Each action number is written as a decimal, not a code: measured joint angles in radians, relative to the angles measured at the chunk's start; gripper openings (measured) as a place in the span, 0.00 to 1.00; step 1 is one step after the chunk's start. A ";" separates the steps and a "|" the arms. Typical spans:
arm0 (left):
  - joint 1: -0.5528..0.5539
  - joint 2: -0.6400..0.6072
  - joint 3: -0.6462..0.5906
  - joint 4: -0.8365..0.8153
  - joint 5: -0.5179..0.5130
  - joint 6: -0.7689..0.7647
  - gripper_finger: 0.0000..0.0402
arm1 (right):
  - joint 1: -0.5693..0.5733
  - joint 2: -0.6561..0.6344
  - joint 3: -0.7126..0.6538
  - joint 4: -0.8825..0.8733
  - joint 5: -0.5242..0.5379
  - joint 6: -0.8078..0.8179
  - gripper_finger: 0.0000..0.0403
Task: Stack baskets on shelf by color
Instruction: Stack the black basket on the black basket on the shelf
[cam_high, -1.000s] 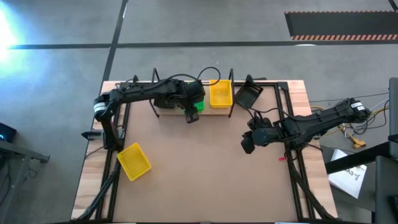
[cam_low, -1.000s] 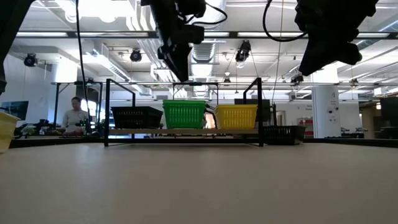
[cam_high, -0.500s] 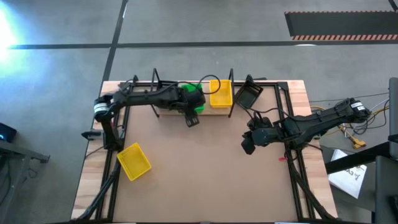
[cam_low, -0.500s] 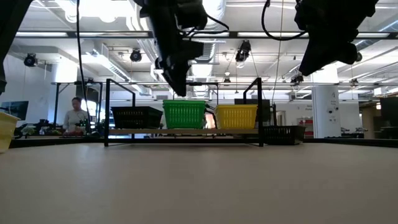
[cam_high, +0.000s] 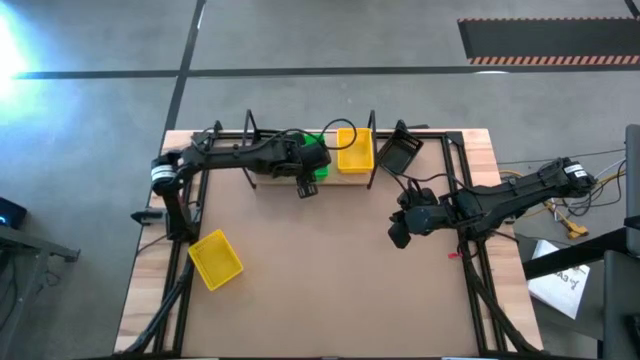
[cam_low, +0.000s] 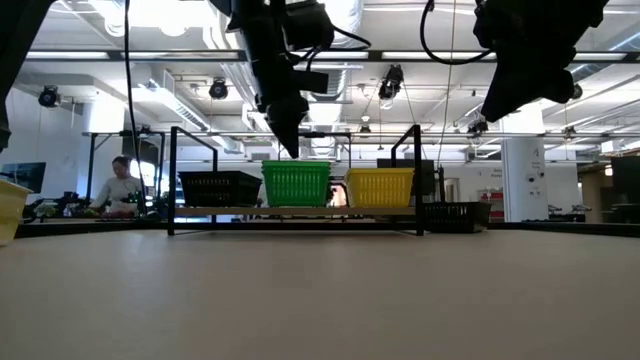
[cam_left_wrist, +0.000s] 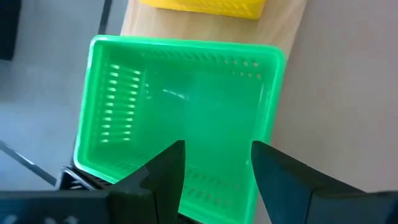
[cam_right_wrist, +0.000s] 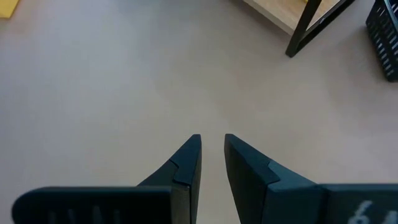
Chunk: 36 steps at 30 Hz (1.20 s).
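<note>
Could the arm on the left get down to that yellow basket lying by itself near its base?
Probably yes. The yellow basket lies alone on bare table close to the left arm's base, nothing around it. The left hand is open above the green basket and holds nothing.

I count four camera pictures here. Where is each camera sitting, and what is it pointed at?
High view: above the table, looking straight down; both arms show, left pincer over the shelf, right pincer over bare tabletop.
Low view: at tabletop height, looking level at the shelf; arms hang in from above.
Left wrist view: on the left arm, looking down into the green basket; its fingers show, apart.
Right wrist view: on the right arm, facing the tabletop; its fingers show.
High and low views share the green basket and yellow basket.
</note>
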 joint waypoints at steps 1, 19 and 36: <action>0.001 0.000 0.000 0.004 -0.002 0.013 0.42 | 0.000 0.000 0.000 0.000 0.000 0.000 0.16; -0.112 -0.196 0.034 0.008 0.124 -0.354 0.42 | -0.148 -0.170 0.021 -0.215 0.059 -0.052 0.16; -0.367 -0.257 -0.095 0.094 0.133 -0.636 0.42 | -0.720 0.075 0.000 0.072 -0.330 -1.017 0.39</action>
